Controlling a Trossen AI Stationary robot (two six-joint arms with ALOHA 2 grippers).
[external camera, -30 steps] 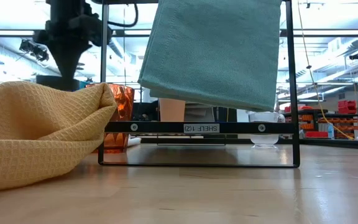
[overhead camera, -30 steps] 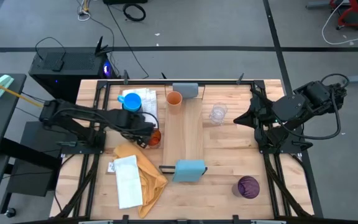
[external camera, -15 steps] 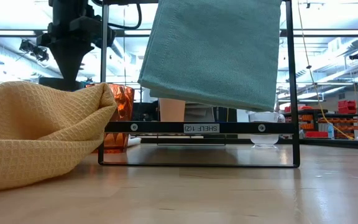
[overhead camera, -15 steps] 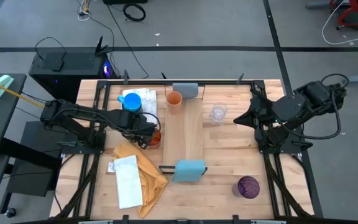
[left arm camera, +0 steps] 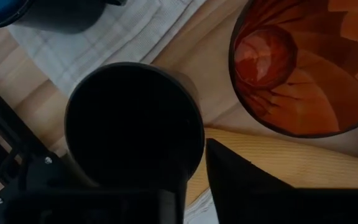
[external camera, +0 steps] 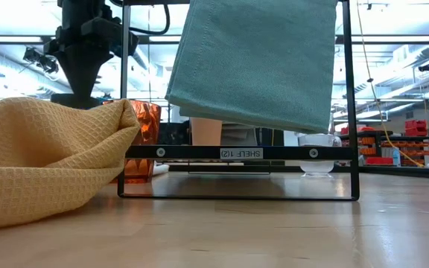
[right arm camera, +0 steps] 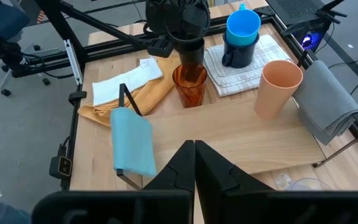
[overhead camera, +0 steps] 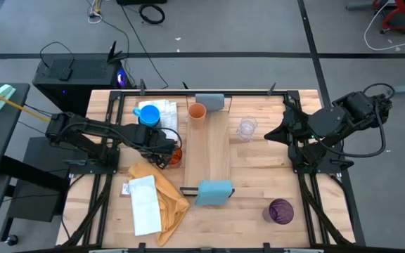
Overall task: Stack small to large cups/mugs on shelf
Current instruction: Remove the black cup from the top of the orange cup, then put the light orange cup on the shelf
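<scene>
The amber translucent cup (overhead camera: 175, 156) stands upright on the worktop (overhead camera: 259, 176) just beside the shelf (overhead camera: 209, 151), with the black cup (left arm camera: 134, 127) close against it. The left claw (overhead camera: 166, 152) sits at the black cup; whether it grips I cannot tell. The orange cup (overhead camera: 197, 112) stands on the shelf. The right claw (right arm camera: 195, 163) waits at the worktop's right edge, pressed together

In the low view a yellow cloth (external camera: 43, 156) hid part of the amber cup (external camera: 141, 141); a hanging teal cloth (external camera: 259, 59) covered the shelf (external camera: 237, 152) above.
</scene>
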